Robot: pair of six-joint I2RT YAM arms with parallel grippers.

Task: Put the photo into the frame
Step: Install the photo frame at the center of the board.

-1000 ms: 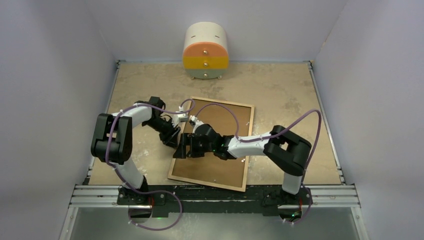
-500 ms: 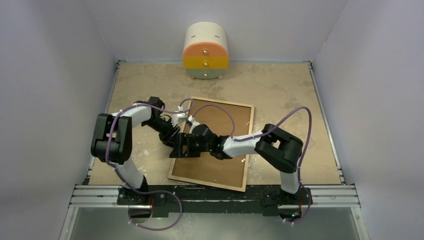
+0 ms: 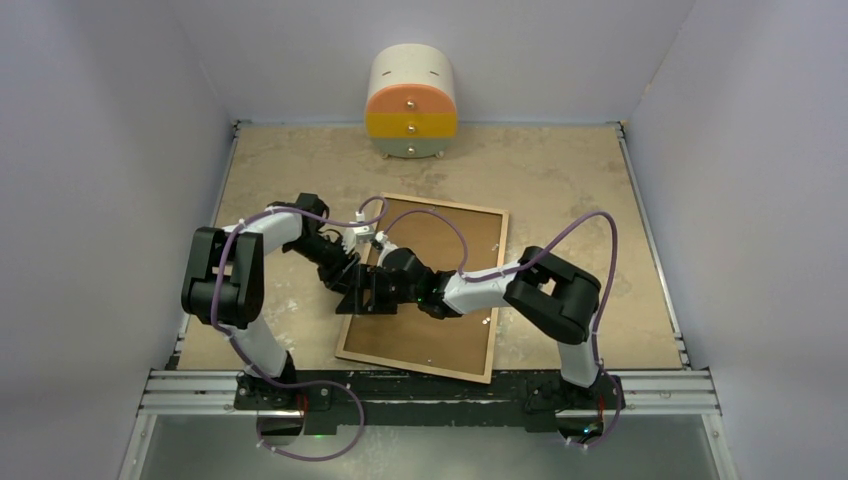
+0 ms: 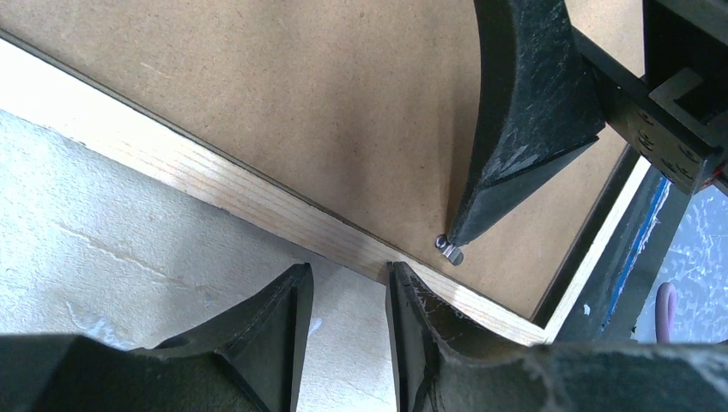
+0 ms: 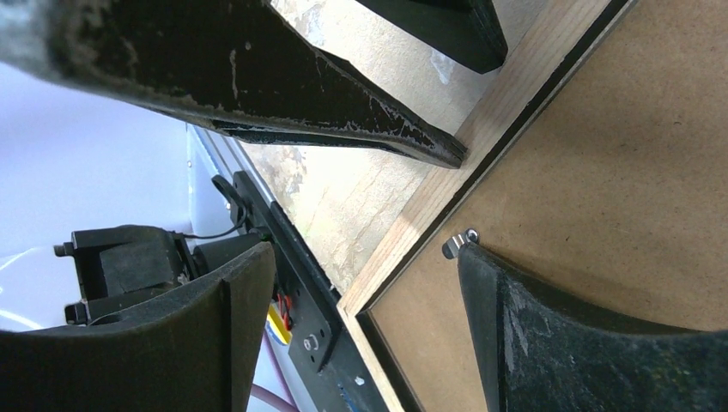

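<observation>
The right gripper (image 5: pixel 360 257) is spread wide and holds nothing. One fingertip (image 4: pixel 481 215) presses on a small metal clip (image 4: pixel 450 250) on the brown backing board (image 4: pixel 300 103). The left gripper (image 4: pixel 348 283) is just beside it, open only a crack and empty, with its tips at the frame's (image 4: pixel 215 184) wooden rim. The frame lies face down in the middle of the desk (image 4: pixel 129 257), toward the near edge, with the board set inside it. A small drawer unit (image 3: pixel 411 105) stands at the far edge.
</observation>
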